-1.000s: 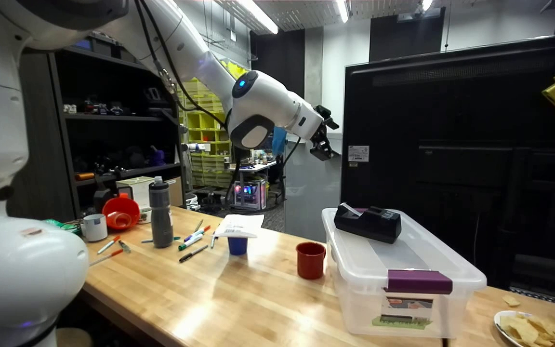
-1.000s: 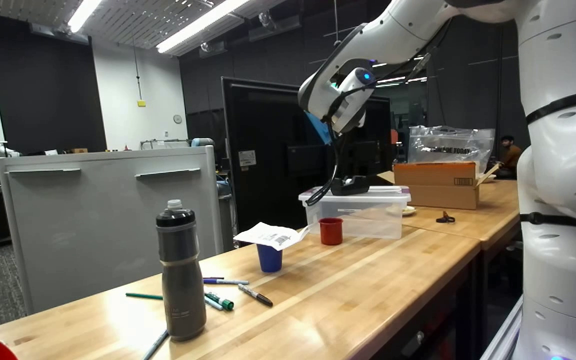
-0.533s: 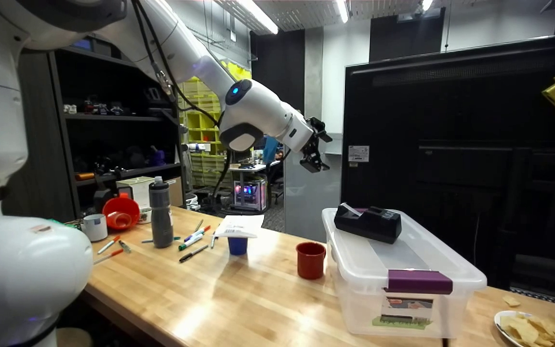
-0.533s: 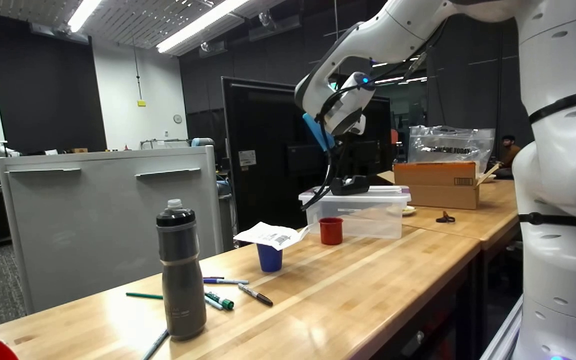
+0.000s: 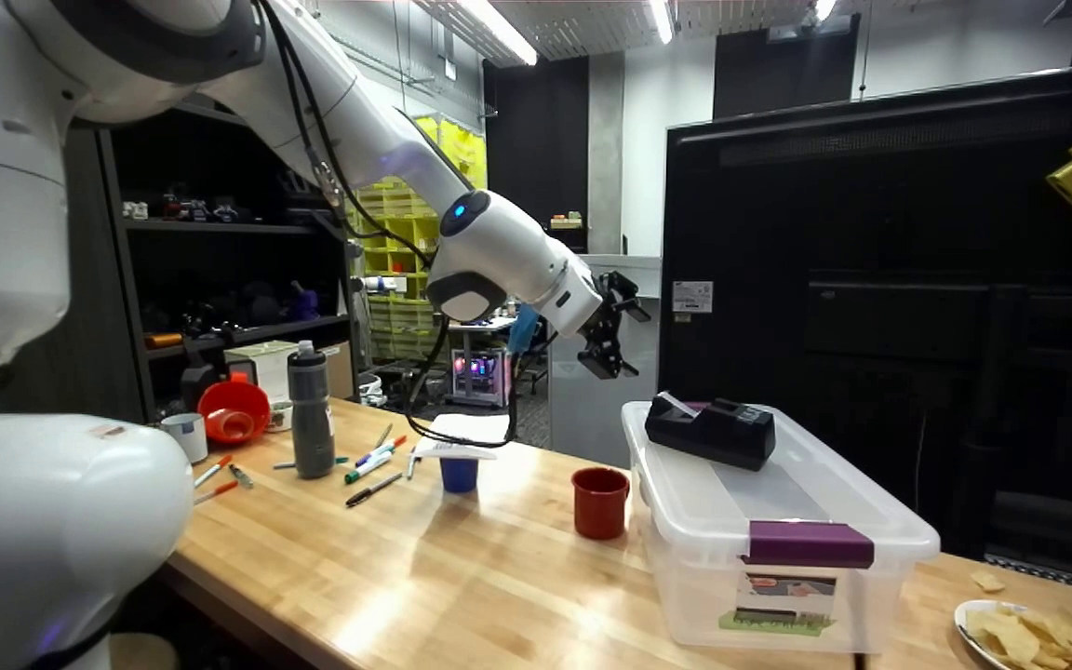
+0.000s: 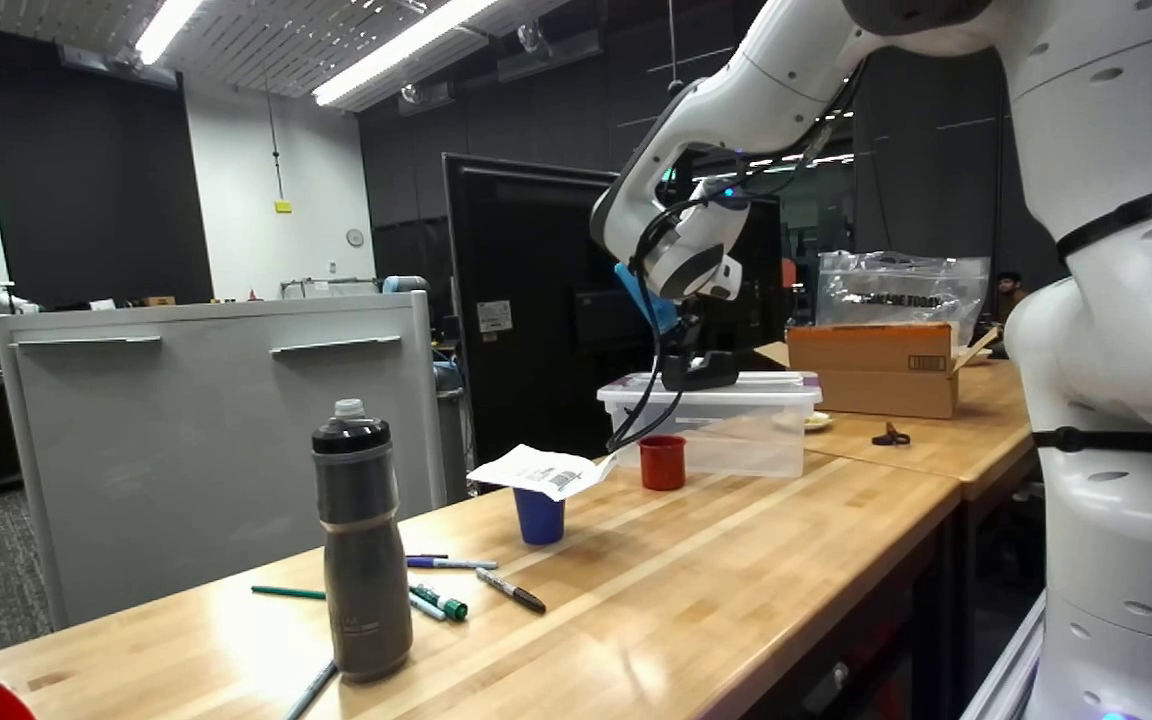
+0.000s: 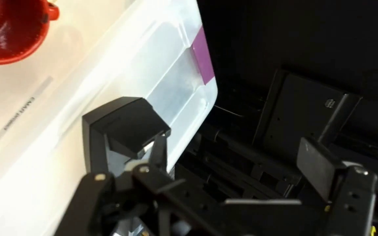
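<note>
In an exterior view, the gripper (image 5: 632,341), just right of upper centre, hangs lower than a second ago, angled down toward the right. Its two fingers (image 7: 315,167) are spread wide, with nothing between them. The tape dispenser (image 5: 711,433), right of centre, rests on the clear bin (image 5: 699,594); a gap shows between it and the gripper. A red mug (image 5: 599,507) stands just beside the bin, lower centre. All three lie as they did. In the wrist view, the tape dispenser shows left of centre; the drop seems to leave the gripper nearer it, without contact.
</note>
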`<state>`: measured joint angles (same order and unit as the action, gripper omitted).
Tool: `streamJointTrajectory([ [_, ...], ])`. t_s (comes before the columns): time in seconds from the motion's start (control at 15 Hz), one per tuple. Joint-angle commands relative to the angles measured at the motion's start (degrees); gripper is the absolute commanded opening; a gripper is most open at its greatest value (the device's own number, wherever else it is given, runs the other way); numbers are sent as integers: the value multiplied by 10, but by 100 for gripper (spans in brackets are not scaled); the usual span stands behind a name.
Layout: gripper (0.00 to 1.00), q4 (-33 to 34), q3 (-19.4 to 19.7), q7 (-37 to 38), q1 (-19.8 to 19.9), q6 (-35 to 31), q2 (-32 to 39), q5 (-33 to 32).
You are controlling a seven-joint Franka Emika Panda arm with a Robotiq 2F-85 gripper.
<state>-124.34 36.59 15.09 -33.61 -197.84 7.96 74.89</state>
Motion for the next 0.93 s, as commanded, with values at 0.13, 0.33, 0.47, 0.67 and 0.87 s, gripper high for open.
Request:
streamJointTrajectory([
  [0.13,100,-13,117,-6,-120,0,36,55],
  [0.33,100,-25,175,-6,-180,0,51,72],
  [0.47,100,-34,210,-4,-214,0,58,81],
  [0.67,100,-49,256,-5,-256,0,64,92],
  [0.87,100,-64,280,-5,-278,0,67,99],
])
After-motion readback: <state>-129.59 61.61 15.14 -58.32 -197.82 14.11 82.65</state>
